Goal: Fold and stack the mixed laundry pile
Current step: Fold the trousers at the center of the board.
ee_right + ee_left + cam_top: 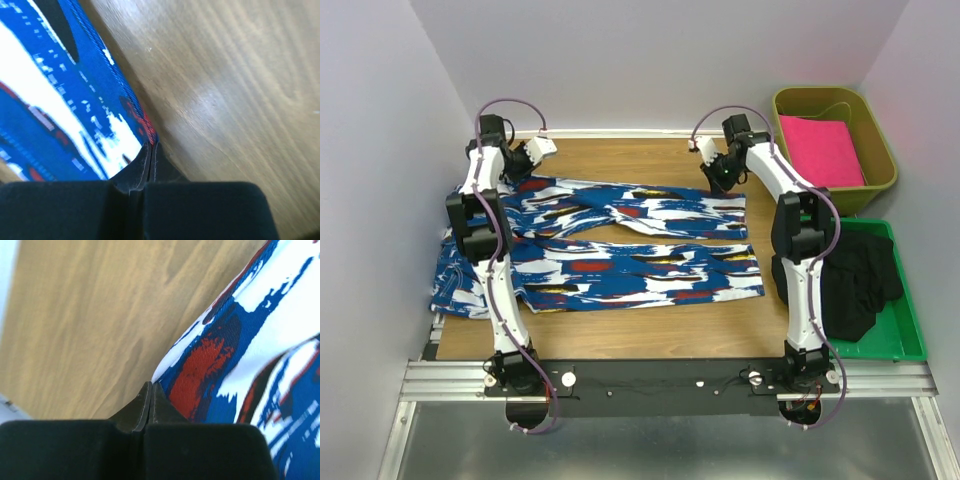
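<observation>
blue cloth (620,270) lies spread on the worktop (620,345). left fingers (141,407) and right fingers (142,167) are closed, each pinching its far edge. lift both evenly, fold toward the near edge, keeping it taut.

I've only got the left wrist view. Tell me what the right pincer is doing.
Observer: The right pincer is shut on the far edge of the blue patterned garment, near its right end.
Operator: Give me the garment's lay.
Observer: Spread flat across the wooden table, two long strips side by side.
Operator: Locate the black garment.
Observer: The black garment lies crumpled in the green tray, at the table's right.
</observation>
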### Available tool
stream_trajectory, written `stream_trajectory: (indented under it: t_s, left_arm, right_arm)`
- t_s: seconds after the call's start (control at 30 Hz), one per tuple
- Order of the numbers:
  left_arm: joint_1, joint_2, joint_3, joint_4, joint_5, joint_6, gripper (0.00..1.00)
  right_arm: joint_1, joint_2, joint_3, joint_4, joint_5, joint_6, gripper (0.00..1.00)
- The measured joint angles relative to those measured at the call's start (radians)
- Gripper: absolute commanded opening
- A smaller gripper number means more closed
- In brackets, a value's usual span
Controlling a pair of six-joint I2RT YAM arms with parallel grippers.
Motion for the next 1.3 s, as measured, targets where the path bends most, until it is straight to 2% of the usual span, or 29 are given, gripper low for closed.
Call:
stream_trajectory:
  t_s: [0.27, 0.47, 0.57, 0.8, 1.03, 1.1, 1.17, 1.3]
  left_arm:
    - [0.014, -0.164, -0.079, 0.04, 0.023, 0.007, 0.0]
    - [0.04, -0.341, -0.229, 0.068, 0.042, 0.034, 0.0]
    - [0.056, -0.466, -0.372, 0.104, 0.046, 0.071, 0.0]
    - [0.114, -0.853, -0.793, 0.133, 0.062, 0.171, 0.0]
    - [0.163, -1.302, -1.352, 0.206, -0.018, 0.364, 0.0]
    - [0.17, -1.369, -1.493, 0.217, -0.061, 0.404, 0.0]
    - [0.171, -1.376, -1.572, 0.23, -0.083, 0.415, 0.0]
    - [0.171, -1.297, -1.561, 0.245, -0.094, 0.378, 0.0]
  right_arm:
    - [0.0, -0.095, -0.001, 0.002, -0.002, 0.007, 0.01]
    - [0.004, -0.195, -0.042, -0.001, -0.009, 0.004, 0.01]
    - [0.007, -0.262, -0.094, -0.004, -0.023, 0.002, 0.01]
    - [0.014, -0.536, -0.375, -0.019, -0.064, -0.003, 0.01]
    - [0.104, -0.854, -0.913, 0.05, -0.074, 0.013, 0.01]
    - [0.134, -0.869, -1.023, 0.087, -0.069, 0.025, 0.01]
    - [0.139, -0.851, -1.098, 0.113, -0.054, 0.04, 0.01]
    - [0.137, -0.803, -1.099, 0.166, -0.033, 0.062, 0.01]
